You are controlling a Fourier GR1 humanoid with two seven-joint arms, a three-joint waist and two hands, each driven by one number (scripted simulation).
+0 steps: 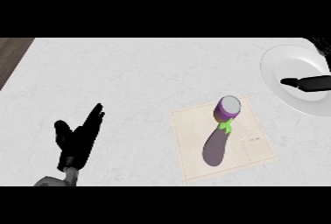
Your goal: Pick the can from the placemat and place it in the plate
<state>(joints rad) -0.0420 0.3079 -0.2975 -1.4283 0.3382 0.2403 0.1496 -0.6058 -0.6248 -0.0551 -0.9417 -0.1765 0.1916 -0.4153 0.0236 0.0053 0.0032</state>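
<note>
A purple can (228, 107) with a pale grey top stands on the beige placemat (194, 144), near its far edge. The white plate (284, 57) lies at the far right of the counter, apart from the mat. My right hand (315, 82) comes in from the right edge and hovers over the plate, well away from the can; only part of it shows and nothing is visible in it. My left hand (79, 138) rests open at the lower left, fingers up, far from the mat.
A purple eggplant (215, 146) with a green stem lies on the placemat, its stem end right against the can. A dark wooden strip (12, 54) shows at the counter's far left corner. The counter is pale marble.
</note>
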